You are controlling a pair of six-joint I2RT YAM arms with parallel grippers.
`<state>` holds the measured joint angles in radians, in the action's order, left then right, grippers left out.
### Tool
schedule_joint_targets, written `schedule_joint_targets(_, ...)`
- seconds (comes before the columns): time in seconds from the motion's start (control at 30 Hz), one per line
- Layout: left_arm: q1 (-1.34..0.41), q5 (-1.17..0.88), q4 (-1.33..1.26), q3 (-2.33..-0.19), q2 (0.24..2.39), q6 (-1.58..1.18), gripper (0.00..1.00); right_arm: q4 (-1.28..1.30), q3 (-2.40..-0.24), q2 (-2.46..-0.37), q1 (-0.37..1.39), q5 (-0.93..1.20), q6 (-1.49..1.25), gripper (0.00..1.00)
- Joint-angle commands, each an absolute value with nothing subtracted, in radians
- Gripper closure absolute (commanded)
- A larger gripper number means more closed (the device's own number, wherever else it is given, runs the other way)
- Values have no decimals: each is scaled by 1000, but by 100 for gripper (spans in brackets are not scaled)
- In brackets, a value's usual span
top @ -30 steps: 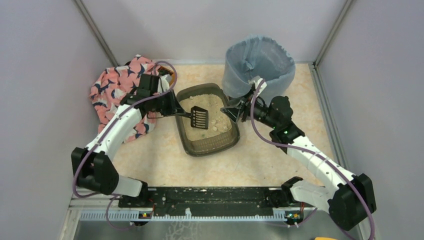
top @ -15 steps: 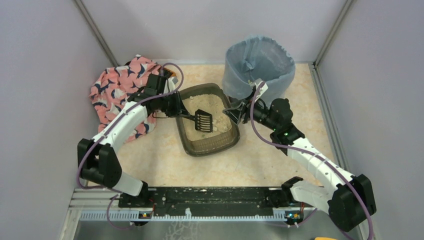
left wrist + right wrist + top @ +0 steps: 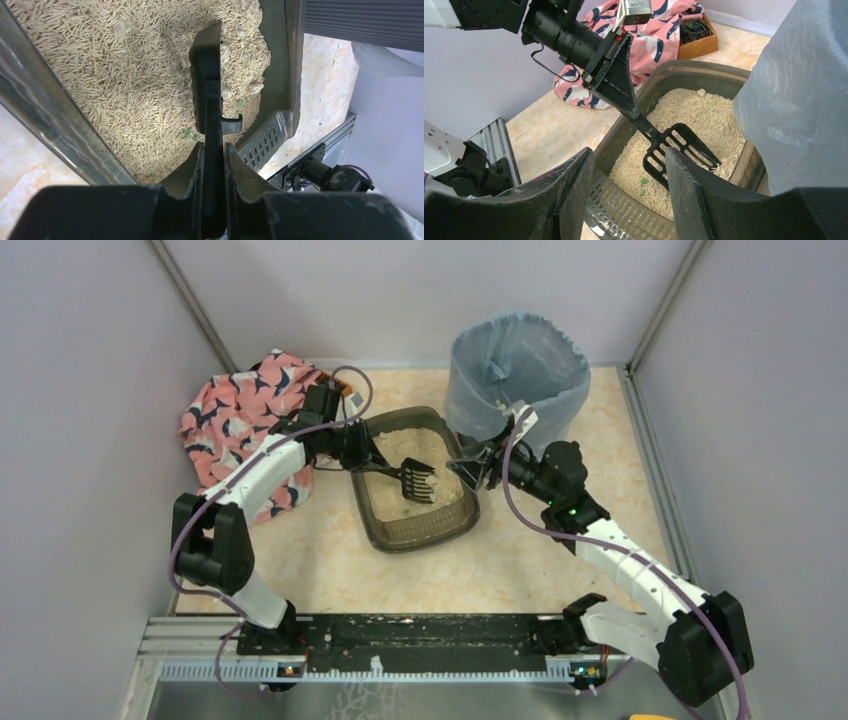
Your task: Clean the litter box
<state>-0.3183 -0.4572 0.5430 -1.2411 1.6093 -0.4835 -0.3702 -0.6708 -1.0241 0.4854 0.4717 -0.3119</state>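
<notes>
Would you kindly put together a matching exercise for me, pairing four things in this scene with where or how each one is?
Column 1
1. scoop
2. litter box
3. bin
4. patterned cloth

Column 2
A. lined with a blue-grey bag
B. pink, at the far left by the wall
C. clamped in the left gripper
D. holding beige litter pellets

Pairs: 1-C, 2-D, 3-A, 4-B
</notes>
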Motion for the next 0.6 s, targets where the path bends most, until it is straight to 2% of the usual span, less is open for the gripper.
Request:
schedule_joint_targets(0.0,-324,-532,452,-1222,1638,-537,100,-441,-671,-1014,474,485,-320,44)
schedule_joint_targets(0.37,-272,-800,129,-1021,1597,-730,100,-440,-667,-1037,474,487,-321,44)
schedule_joint_targets(0.57,-224,-840,49,-935,1550,-779,100,-457,-667,-1066,474,502,-336,44)
